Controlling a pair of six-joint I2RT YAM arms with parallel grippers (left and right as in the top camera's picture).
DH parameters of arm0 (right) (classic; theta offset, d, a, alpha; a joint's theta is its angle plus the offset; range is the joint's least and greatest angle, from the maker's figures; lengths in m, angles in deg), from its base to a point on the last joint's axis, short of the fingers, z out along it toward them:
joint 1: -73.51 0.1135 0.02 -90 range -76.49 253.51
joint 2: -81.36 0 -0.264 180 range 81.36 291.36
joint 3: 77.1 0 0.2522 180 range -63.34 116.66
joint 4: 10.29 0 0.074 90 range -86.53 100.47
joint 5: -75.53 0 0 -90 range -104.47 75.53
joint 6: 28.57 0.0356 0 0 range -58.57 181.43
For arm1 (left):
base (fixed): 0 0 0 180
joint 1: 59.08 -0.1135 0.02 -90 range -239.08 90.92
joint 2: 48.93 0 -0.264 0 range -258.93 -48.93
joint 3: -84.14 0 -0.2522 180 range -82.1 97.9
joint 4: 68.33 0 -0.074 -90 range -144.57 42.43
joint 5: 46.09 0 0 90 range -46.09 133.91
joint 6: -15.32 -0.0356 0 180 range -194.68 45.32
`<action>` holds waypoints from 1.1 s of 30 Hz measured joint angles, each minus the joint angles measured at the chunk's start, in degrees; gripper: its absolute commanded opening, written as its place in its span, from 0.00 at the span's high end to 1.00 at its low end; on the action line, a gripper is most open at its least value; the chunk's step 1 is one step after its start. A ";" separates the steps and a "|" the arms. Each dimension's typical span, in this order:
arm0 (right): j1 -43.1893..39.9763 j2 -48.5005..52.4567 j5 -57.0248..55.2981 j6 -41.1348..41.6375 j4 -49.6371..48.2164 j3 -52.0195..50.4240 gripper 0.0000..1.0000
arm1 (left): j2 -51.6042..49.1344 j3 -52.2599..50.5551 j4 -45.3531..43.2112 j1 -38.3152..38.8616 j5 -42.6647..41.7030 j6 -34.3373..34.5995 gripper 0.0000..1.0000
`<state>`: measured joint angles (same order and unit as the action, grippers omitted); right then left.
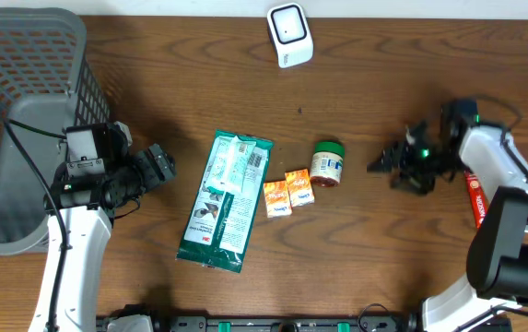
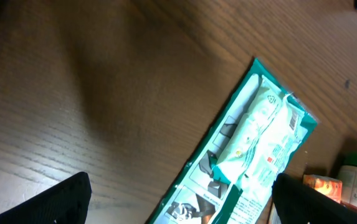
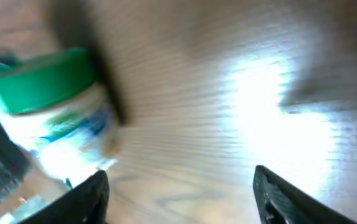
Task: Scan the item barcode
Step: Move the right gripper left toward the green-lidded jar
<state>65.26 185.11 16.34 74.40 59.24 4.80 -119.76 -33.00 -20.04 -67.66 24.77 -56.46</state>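
Observation:
A small jar with a green lid lies on its side on the wooden table; it shows blurred at the left of the right wrist view. My right gripper is just right of the jar, open, with only bare wood between its fingers. Two orange boxes and a green-and-white packet lie left of the jar. My left gripper stands open left of the packet, holding nothing. A white scanner stands at the table's back edge.
A grey mesh basket fills the far left, close behind the left arm. A red tube-like item lies beside the right arm near the right edge.

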 measured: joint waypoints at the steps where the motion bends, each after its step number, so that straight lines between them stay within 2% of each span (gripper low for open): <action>1: 1.49 -0.55 -1.90 0.57 2.40 3.34 0.18 | 0.00 0.00 -0.04 0.00 0.02 -0.02 0.07; 3: 4.46 -1.86 -5.20 1.68 5.14 8.11 0.14 | 0.00 0.00 0.00 0.00 0.02 0.00 0.07; 6: 10.19 -3.72 -9.31 4.02 4.92 12.33 0.13 | 0.00 0.00 0.00 0.00 0.02 0.00 0.07; 17: 24.74 -2.19 -22.67 14.88 -2.08 13.03 0.18 | 0.00 0.00 -0.02 0.00 0.02 0.00 0.07; 23: 27.78 0.07 -28.61 16.81 -5.18 13.03 0.20 | 0.00 0.00 -0.02 0.00 0.02 -0.02 0.07; 33: 27.96 5.99 -30.84 17.81 -7.02 13.00 0.20 | 0.00 0.00 -0.02 0.00 0.02 0.00 0.07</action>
<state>93.21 191.10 -14.50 92.21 52.22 17.80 -119.76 -33.00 -20.07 -67.66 24.79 -56.46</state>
